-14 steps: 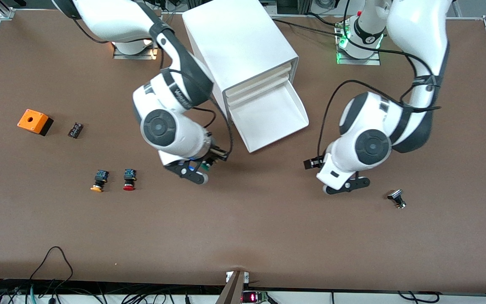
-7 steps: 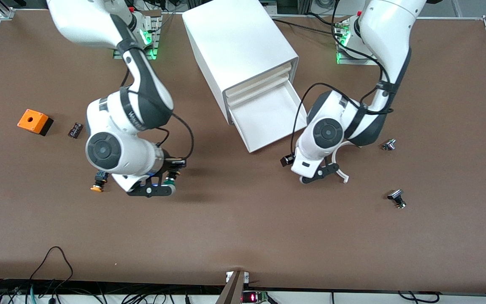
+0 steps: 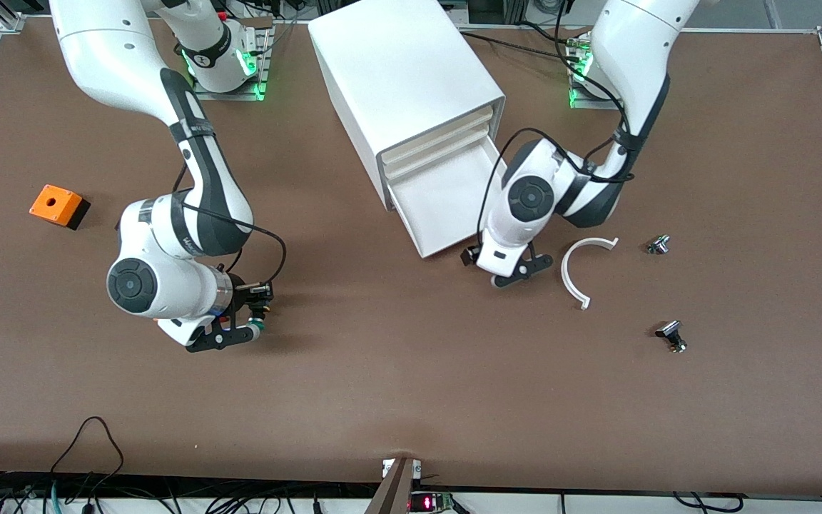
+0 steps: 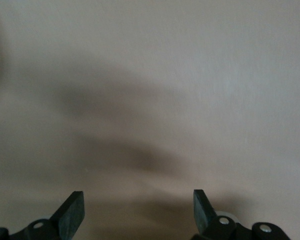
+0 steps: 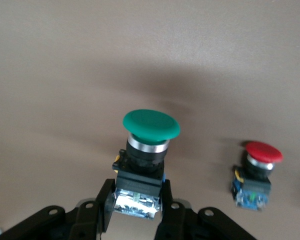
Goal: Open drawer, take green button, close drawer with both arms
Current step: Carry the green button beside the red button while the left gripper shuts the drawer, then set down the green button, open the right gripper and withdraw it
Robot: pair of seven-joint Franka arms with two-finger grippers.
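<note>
My right gripper [image 3: 250, 314] is shut on the green-capped button [image 5: 150, 131], gripping its blue rear part, low over the table toward the right arm's end. The button's green cap also shows in the front view [image 3: 258, 325]. The lowest drawer [image 3: 454, 203] of the white cabinet [image 3: 404, 71] stands pulled out, and its tray looks bare. My left gripper [image 3: 520, 271] is open and empty, low over the table beside the drawer's front corner. In the left wrist view its fingers [image 4: 72, 212] show only bare table between them.
A red-capped button [image 5: 258, 162] stands on the table close to the green one; my right arm hides it in the front view. An orange box [image 3: 59, 205] sits at the right arm's end. A white curved strip [image 3: 574, 270] and two small metal parts [image 3: 658, 245] [image 3: 671, 335] lie toward the left arm's end.
My right gripper has carried the green button away from the drawer toward the right arm's end of the table. My left gripper has moved in toward the drawer's front, uncovering the white curved strip.
</note>
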